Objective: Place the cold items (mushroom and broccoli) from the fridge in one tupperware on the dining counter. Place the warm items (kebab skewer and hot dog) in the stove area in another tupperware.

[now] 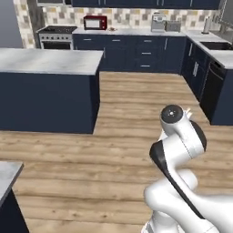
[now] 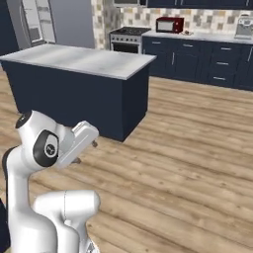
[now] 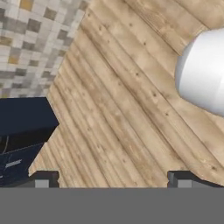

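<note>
The arm is folded compactly above the base, a posture that would be judged suited to driving rather than to reaching. In the hand view the gripper (image 3: 113,179) is pointed down at the wooden floor (image 3: 127,109), and its two fingers (image 3: 43,179) are spread wide apart with nothing between them; nothing is being grasped.

Across the floor, a dark-blue island with a pale grey tabletop (image 1: 48,60) is seen on the left in the left base view, and no containers can be made out on it. At the far wall a stove (image 1: 55,37) stands left of a red microwave (image 1: 95,22) on a long counter (image 1: 136,32); a sink (image 1: 216,45) is set in the counter on the right. A fridge (image 2: 34,24) is visible at the far left in the right base view, its door standing open.

None of the task's things, whether mushroom, broccoli, kebab skewer, hot dog or tupperware, can be located from here; they are either hidden or too small to tell. The task is judged to be at an early, travelling stage, with the fingers left released in readiness for a first pick.
</note>
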Controlling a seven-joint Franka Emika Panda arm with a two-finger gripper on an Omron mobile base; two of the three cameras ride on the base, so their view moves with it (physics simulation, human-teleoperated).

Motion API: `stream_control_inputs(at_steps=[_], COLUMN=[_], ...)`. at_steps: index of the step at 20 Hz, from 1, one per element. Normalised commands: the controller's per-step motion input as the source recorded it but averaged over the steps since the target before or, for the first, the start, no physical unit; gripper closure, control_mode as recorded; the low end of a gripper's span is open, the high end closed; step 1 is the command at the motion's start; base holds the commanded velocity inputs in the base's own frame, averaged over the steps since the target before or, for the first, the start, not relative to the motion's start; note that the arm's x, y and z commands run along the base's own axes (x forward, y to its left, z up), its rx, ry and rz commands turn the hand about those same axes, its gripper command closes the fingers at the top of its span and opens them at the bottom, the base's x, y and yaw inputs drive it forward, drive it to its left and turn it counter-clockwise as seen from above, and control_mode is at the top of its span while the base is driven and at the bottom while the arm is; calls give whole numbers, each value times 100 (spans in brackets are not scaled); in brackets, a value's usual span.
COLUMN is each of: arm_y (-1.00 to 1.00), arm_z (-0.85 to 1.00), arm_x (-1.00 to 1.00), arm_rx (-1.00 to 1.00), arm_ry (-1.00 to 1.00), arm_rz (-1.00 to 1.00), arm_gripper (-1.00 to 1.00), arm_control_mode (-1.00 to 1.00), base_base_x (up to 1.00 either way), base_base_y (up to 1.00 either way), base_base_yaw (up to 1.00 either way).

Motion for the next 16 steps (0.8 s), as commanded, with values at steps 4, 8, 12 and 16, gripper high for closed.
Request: stream_control_inputs(at_steps=[4, 8, 12, 16], arm_y=[0, 0, 0, 0], arm_z=[0, 0, 0, 0], arm_x=[0, 0, 0, 0], arm_rx=[0, 0, 0, 0], arm_ry=[0, 0, 0, 0], arm_rz=[0, 0, 0, 0], arm_gripper=[-100, -100, -100, -100], arm_control_mode=[100, 100, 100, 100], base_base_x=[100, 100, 100, 100], base_base_y=[-99, -95, -82, -50], base_base_yaw=[15, 16, 15, 25])
